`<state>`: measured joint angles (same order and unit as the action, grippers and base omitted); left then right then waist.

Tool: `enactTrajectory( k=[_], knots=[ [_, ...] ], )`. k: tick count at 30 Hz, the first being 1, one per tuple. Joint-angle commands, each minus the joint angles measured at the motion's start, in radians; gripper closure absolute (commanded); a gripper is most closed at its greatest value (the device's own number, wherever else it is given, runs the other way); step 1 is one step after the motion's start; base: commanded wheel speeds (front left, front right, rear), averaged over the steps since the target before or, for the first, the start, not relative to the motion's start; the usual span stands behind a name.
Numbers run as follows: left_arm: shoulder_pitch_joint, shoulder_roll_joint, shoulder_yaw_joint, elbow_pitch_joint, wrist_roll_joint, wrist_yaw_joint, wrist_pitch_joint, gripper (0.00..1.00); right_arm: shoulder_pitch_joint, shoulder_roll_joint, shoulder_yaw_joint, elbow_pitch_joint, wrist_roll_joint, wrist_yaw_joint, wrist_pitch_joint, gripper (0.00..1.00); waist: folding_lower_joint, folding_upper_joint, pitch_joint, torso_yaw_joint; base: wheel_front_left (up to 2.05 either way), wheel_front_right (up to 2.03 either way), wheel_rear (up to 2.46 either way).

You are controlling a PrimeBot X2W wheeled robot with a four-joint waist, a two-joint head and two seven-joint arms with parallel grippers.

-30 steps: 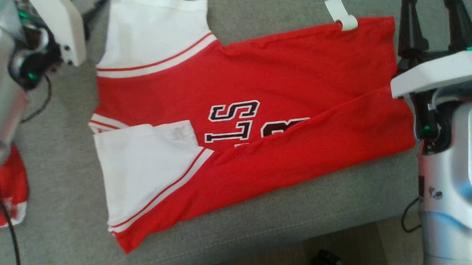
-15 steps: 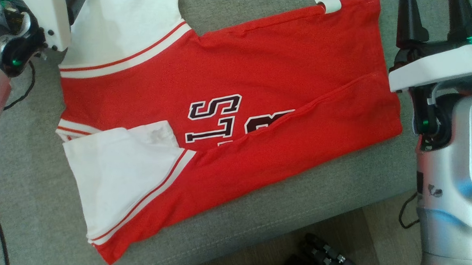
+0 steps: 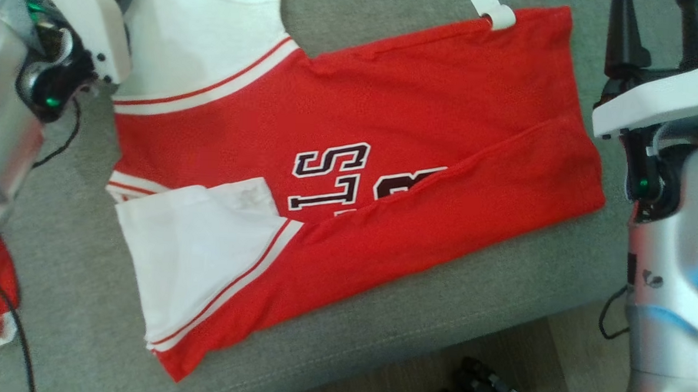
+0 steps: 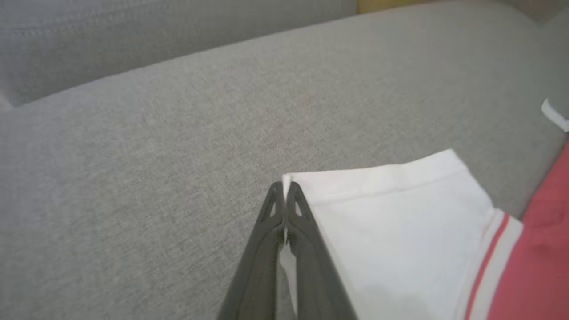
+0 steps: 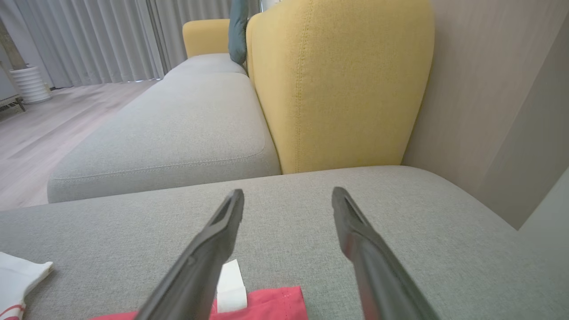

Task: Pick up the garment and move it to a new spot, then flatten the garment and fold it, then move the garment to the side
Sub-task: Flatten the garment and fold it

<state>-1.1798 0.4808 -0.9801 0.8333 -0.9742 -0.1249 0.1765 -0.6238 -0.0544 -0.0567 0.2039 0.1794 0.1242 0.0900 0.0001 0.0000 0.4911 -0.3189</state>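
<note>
Both forearms are brushed silver metal: the left arm [image 3: 1, 128] at nine o'clock in the head view, the right arm [image 3: 676, 263] at four. Each carries an angular white cover [image 3: 85, 25] over a black wrist joint with a small green light [image 3: 51, 100]. Thin black cables [image 3: 602, 320] trail from both. A small dark marking [image 3: 651, 279] sits on the right arm. The left gripper [image 4: 284, 184] and right gripper [image 5: 288, 191] have long, dark, tapering fingers with triangular cut-outs near the tips.

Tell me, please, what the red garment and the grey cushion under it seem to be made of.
The garment looks like soft knit jersey, matte: it lies limp and folds in soft creases. The cushion looks like woven upholstery fabric, matte: flecked grey weave, stitched edge seam.
</note>
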Motion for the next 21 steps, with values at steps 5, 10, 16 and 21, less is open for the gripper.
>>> enactTrajectory(
  k=[5,10,16,21],
  knots=[
    [-0.026,0.002,0.045,-0.038,-0.028,-0.006,-0.138,1.00,-0.034,0.004,-0.021,-0.009,-0.038,0.007,0.015,0.00,-0.0001,0.0000,-0.062,0.073,0.00,0.00,0.00],
    [-0.001,-0.025,0.057,-0.071,-0.052,-0.006,-0.244,1.00,-0.028,-0.024,-0.036,0.036,-0.056,0.007,0.050,0.00,-0.0001,0.0000,-0.107,0.141,0.00,0.00,0.00],
    [0.028,-0.039,0.062,-0.118,-0.069,-0.006,-0.304,1.00,-0.029,-0.075,-0.051,0.112,-0.063,0.007,0.102,0.00,-0.0001,0.0000,-0.135,0.190,0.00,0.00,0.00],
    [0.051,-0.028,0.063,-0.171,-0.078,-0.002,-0.317,1.00,-0.040,-0.116,-0.063,0.196,-0.076,0.007,0.152,0.00,-0.0001,0.0000,-0.142,0.213,0.00,0.00,0.00]
  ],
)
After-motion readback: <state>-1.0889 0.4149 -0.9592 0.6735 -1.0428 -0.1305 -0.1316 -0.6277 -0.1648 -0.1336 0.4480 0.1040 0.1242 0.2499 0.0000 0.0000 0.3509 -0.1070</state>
